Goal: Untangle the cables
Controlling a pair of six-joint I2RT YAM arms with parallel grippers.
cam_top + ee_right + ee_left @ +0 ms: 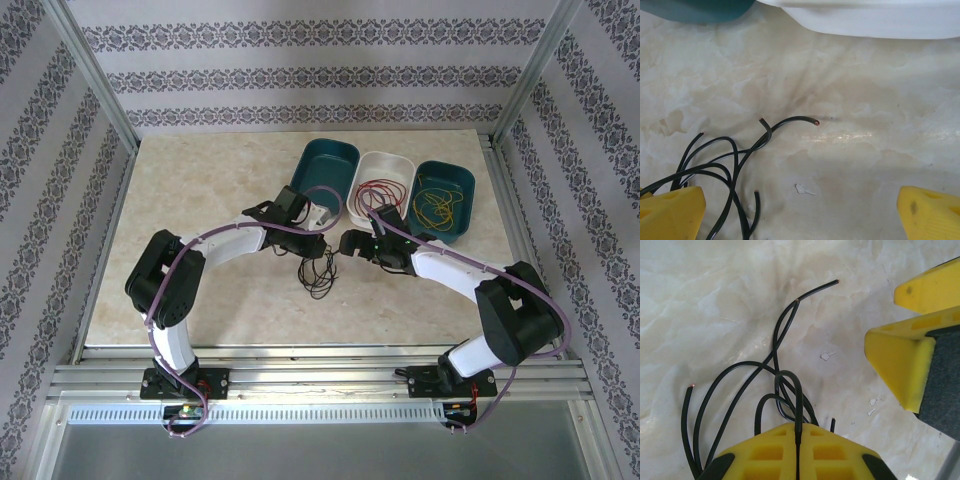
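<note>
Several black cables [318, 272] lie bunched on the table in front of the bins; the left wrist view shows their loose ends spread out [742, 385]. My left gripper [799, 432] is shut on one loop of black cable, low over the table [322, 228]. My right gripper [350, 243] stands wide open just right of the bunch, nothing between its fingers [672, 212]; the black cables [735, 160] lie by its left finger. Red cables [381, 190] sit in the white bin and yellow cables [437, 206] in the right teal bin.
Three bins stand in a row at the back: a teal bin [312, 165] with no cables, the white bin [392, 160], and a second teal bin [462, 180]. The right gripper's yellow fingers [905, 365] are close on the left gripper's right. Metal frame posts edge the table.
</note>
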